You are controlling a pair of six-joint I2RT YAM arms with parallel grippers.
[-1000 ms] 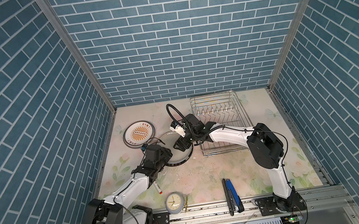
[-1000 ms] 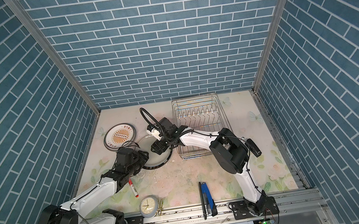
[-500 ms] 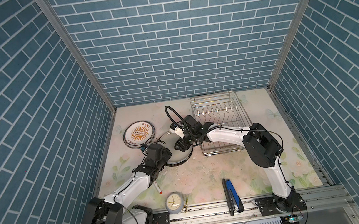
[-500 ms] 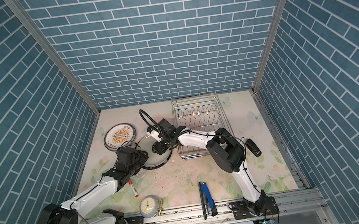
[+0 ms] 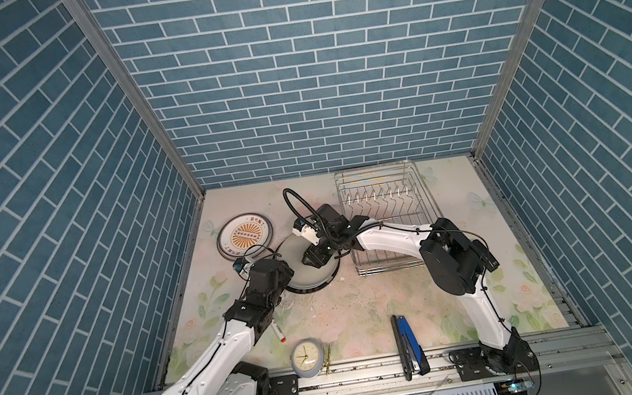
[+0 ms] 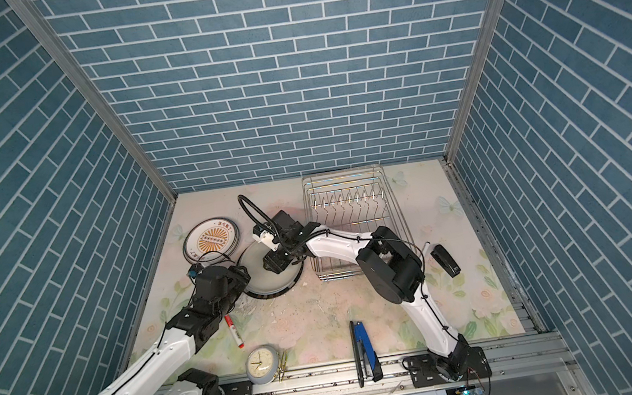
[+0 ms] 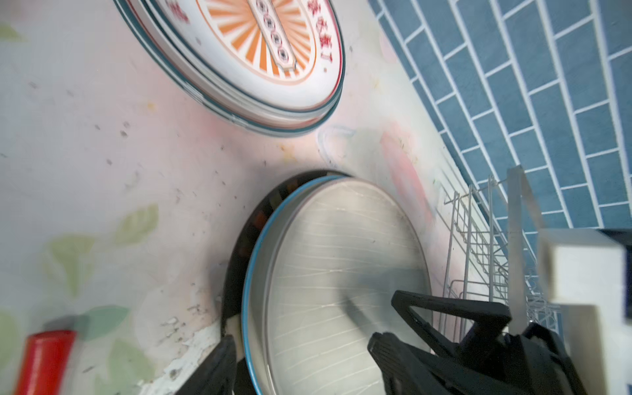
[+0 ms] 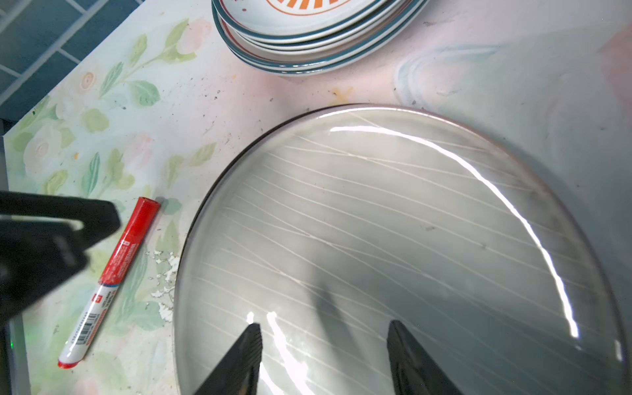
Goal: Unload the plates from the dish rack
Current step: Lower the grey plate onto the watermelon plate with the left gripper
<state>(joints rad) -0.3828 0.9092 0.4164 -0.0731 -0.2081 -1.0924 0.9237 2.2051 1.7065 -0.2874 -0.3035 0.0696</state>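
Note:
A greyish plate [image 5: 313, 278] [image 6: 272, 283] [image 8: 376, 222] lies in mid-table on a dark-rimmed plate [image 5: 310, 290] [image 7: 239, 239]. My right gripper [image 5: 310, 260] [image 8: 324, 325] hangs open just above its face, with nothing between the fingers. At the plate's near-left edge my left gripper [image 5: 287, 277] [image 7: 301, 342] is open; its jaws hover above the blue-edged rim [image 7: 248, 273]. Several orange-motif plates [image 5: 244, 236] [image 6: 211, 240] [image 8: 307, 37] are stacked at the back left. The wire dish rack [image 5: 373, 168] [image 6: 340, 172] at the back right holds no plates.
A red marker [image 5: 279, 333] [image 8: 113, 270] lies beside the left arm. At the front edge are a small clock [image 5: 306, 359] and a blue-and-black stapler [image 5: 408, 345]. A black object [image 6: 445, 260] lies to the right of the rack. Blue brick walls enclose three sides.
My right gripper's jaws have narrowed somewhat over the grey plate, and the left gripper's jaws have widened a little at its rim. The plate has not moved.

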